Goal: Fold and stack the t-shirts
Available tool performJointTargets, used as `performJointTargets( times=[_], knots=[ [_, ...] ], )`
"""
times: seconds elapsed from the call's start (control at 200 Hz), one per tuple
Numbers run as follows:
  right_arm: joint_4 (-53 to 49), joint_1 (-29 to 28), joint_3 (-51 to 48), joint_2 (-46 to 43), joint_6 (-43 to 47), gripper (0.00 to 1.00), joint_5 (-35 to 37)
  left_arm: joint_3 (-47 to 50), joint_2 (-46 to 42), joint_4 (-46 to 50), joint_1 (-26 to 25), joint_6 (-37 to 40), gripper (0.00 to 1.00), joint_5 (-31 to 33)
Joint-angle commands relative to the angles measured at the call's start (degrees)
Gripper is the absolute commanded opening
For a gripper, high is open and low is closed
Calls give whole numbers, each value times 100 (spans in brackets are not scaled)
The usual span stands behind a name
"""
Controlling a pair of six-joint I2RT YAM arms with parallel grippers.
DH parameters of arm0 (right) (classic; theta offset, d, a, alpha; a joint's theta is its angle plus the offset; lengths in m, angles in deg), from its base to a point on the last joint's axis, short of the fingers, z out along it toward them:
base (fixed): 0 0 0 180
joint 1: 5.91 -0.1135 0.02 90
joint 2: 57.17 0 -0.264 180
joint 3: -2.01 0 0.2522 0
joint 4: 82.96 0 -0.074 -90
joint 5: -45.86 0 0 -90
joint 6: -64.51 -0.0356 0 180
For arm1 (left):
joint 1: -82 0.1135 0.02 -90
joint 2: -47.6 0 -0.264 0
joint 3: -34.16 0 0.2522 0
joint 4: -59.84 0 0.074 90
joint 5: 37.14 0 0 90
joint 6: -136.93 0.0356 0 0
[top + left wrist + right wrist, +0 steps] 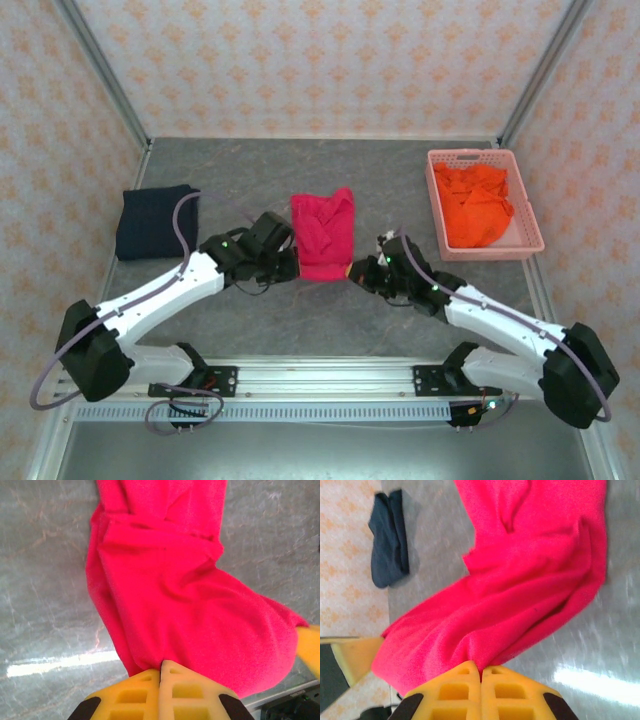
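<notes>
From above, three t-shirts are on the grey counter [400, 190], one of each colour. The crimson-pink t-shirt [325, 232] lies in the middle, partly folded into an oblong. Its long axis runs from the far side toward the arms, and the far end is rumpled. The navy t-shirt [155, 221] lies well to the left, folded into a flat rectangle. The orange t-shirt [476, 205] sits crumpled inside the single pale pink basket [470, 154] at the far right. The left fingers [297, 266] and the right fingers [357, 272] meet the crimson-pink shirt's near edge, one pair at each corner.

From the left wrist, the yellow left fingers [155, 677] are pressed together, clamped on the near hem of the crimson-pink t-shirt [170, 595]. The cloth stretches away from them up the picture, soft and fleecy, with folds crossing it near the top. One yellow tip of the right fingers [311, 647] shows at the same hem on the right edge.

From the right wrist, the right fingers [487, 680] are likewise closed tight on the hem of the crimson-pink t-shirt [530, 580], which drapes upward in loose creases. A tip of the left fingers [355, 655] sits at its other corner. The navy t-shirt [390, 537] lies beyond, near the patterned wall [342, 555].
</notes>
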Motion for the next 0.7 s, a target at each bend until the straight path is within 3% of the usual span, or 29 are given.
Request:
performJointTargets(
  times=[0.0, 0.245, 0.695],
  knots=[
    [-149, 352, 601, 250, 743, 0, -54, -489, 252, 420, 150, 607, 0, 224],
    [-229, 960, 1756, 1377, 1390, 0, -518, -1433, 1024, 481, 501, 1283, 0, 387],
    [-360, 1411, 3451, 2715, 2034, 0, -861, -2586, 1931, 278, 939, 1488, 0, 365]
  ],
)
